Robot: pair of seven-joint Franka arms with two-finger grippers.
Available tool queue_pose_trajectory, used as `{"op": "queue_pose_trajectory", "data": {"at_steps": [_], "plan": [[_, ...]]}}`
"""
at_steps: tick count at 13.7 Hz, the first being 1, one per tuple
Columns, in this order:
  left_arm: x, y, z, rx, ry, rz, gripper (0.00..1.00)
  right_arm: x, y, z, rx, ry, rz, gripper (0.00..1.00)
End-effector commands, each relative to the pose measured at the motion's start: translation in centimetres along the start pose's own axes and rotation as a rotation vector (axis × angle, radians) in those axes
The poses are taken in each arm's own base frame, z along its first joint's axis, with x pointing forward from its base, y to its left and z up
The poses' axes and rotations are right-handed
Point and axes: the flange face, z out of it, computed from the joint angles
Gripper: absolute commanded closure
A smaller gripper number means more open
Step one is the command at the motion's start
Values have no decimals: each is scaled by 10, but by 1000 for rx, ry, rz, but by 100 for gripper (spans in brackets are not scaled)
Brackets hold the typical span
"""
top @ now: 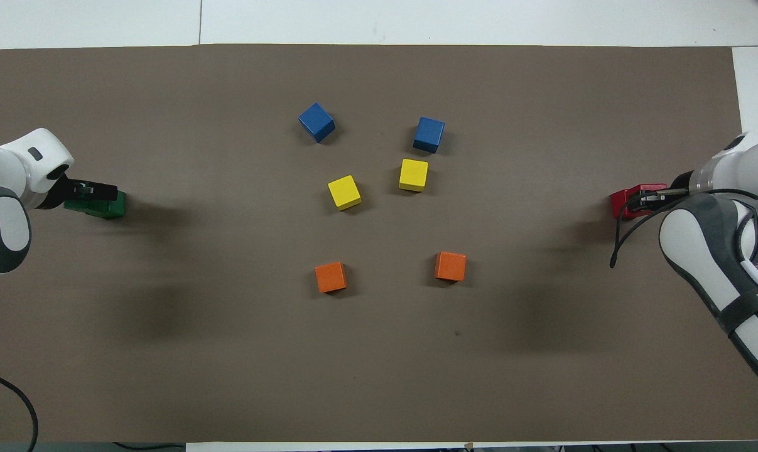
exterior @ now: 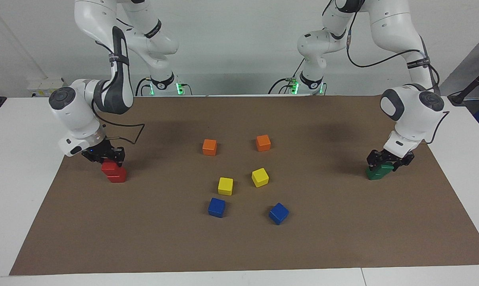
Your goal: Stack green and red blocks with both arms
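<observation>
Toward the right arm's end of the mat, one red block (exterior: pixel 108 167) rests on the other red block (exterior: pixel 118 176), a little offset. My right gripper (exterior: pixel 104 157) is shut on the upper one; the overhead view shows the gripper (top: pixel 652 198) over the red pair (top: pixel 620 204). At the left arm's end, a green block (exterior: pixel 385 168) lies on the second green block (exterior: pixel 373 174), also offset. My left gripper (exterior: pixel 389 159) sits low over the upper green block, open, its fingers on either side of it. From above, this gripper (top: pixel 93 188) covers part of the green pair (top: pixel 110 206).
In the middle of the brown mat (exterior: pixel 239 246) stand two orange cubes (exterior: pixel 209 147) (exterior: pixel 263 143), two yellow cubes (exterior: pixel 225 186) (exterior: pixel 260 177) and two blue cubes (exterior: pixel 216 207) (exterior: pixel 278 213). White table shows past the mat's edges.
</observation>
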Motion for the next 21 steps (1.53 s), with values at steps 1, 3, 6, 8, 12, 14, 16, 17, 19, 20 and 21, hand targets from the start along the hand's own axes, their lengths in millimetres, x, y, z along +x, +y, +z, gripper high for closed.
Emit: {"op": "queue_pose_trajectory", "data": {"at_steps": [1,3,6,8,12,14,16,17,19,20,21], "plan": [[-4,0,-10,-2,15,19,0,-6,3,-2,0,25,-4,80],[10,-3,-32,-8,-3,17,0,-6,3,-1,0,25,-4,80],[28,-4,-82,-18,-35,16,0,-6,2,-1,0,27,-6,80],[33,7,-120,-19,-38,13,0,-6,2,-1,0,27,-6,80],[34,38,-188,-16,-18,-180,0,-7,2,2,0,24,-4,80],[23,51,-212,-16,-29,-183,0,-7,2,2,0,24,-4,80],[11,54,-233,-12,-33,-183,0,-7,2,2,0,24,-4,78],[8,54,-237,-14,-45,-183,0,-6,3,2,0,25,-4,75],[1,56,-246,-14,-56,-183,0,-7,3,2,0,25,-3,57],[1,56,-246,-13,-59,-182,0,-6,3,2,0,25,-6,31],[0,58,-247,-14,-65,-179,0,-7,3,3,0,24,-3,11]]}}
